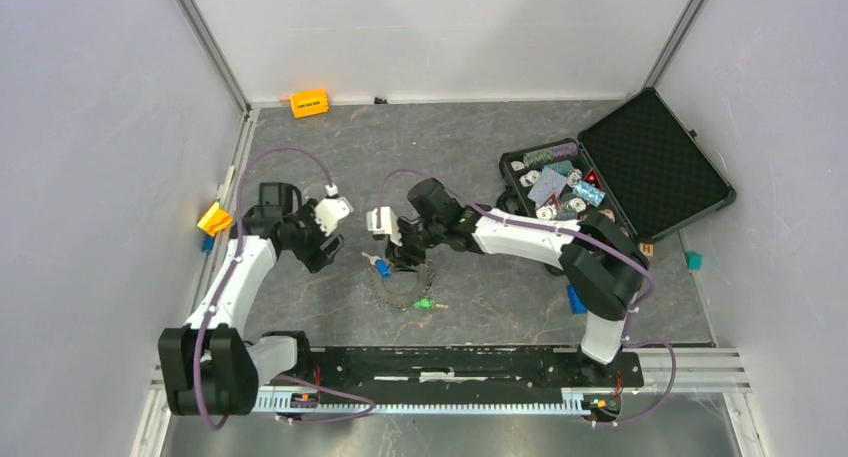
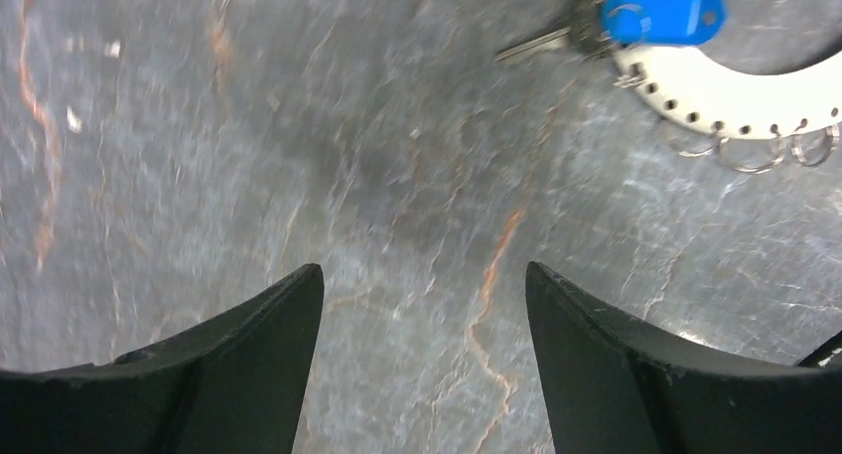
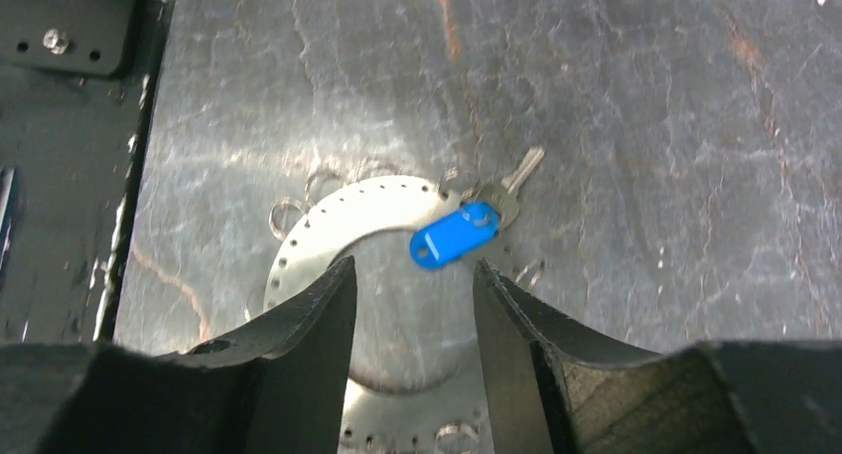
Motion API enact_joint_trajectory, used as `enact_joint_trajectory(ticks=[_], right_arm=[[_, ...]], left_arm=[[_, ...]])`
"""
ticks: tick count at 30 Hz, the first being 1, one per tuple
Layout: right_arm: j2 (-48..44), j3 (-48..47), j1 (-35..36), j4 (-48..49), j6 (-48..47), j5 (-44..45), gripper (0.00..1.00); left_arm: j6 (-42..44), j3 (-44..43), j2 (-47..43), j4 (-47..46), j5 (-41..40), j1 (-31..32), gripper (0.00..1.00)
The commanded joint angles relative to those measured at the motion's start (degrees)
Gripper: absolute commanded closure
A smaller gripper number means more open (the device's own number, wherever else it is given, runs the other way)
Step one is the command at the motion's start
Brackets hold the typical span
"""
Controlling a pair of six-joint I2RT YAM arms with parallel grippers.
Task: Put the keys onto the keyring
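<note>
My left wrist view blurred, keyring cut off at its right edge, ring's near arc hidden behind my right gripper in its wrist view, green-tagged key too small from above to make out.

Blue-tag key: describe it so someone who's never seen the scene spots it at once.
Left of centre at the front of the grey marbled table lies the big toothed keyring. At its rim on the left arm's side, away from the arm bases, lies a small silver key. Its bright blue oblong tag sets it apart from the green-tagged key at the ring's opposite rim.
</note>
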State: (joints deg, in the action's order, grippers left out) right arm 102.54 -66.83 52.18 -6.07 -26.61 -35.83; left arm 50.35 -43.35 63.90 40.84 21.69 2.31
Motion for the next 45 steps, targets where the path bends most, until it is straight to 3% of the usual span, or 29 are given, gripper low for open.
enact_joint_trajectory(ticks=[1,16,20,23,28,37,45], right_arm=[[5.2,-8.2,3.0,0.5,4.0,4.2,0.49],[19.1,-21.8,7.1,-4.7,10.6,17.6,0.49],[20.1,-22.7,7.5,-4.8,11.3,21.9,0.55],[19.8,-22.1,7.5,-4.5,12.1,20.7,0.55],[18.3,-18.9,7.5,-2.5,14.6,19.0,0.53],[15.6,-16.4,7.4,-1.5,15.7,18.9,0.54],[18.0,-18.8,7.4,-2.3,16.5,19.5,0.54]], left_arm=[[0.7,-4.7,1.7,1.4,3.3,-7.2,0.2],[-3.6,-2.7,-0.2,-3.7,7.3,-9.0,0.18],[-3.8,-2.7,-0.7,-3.8,9.0,-8.9,0.17],[-4.6,-2.5,-1.1,-4.6,8.4,-9.0,0.16],[-9.7,-1.6,0.0,-11.9,1.0,-10.3,0.16],[-13.2,-2.4,2.9,-17.3,2.4,-18.3,0.16],[-12.8,-2.8,3.1,-17.1,4.1,-19.7,0.16]])
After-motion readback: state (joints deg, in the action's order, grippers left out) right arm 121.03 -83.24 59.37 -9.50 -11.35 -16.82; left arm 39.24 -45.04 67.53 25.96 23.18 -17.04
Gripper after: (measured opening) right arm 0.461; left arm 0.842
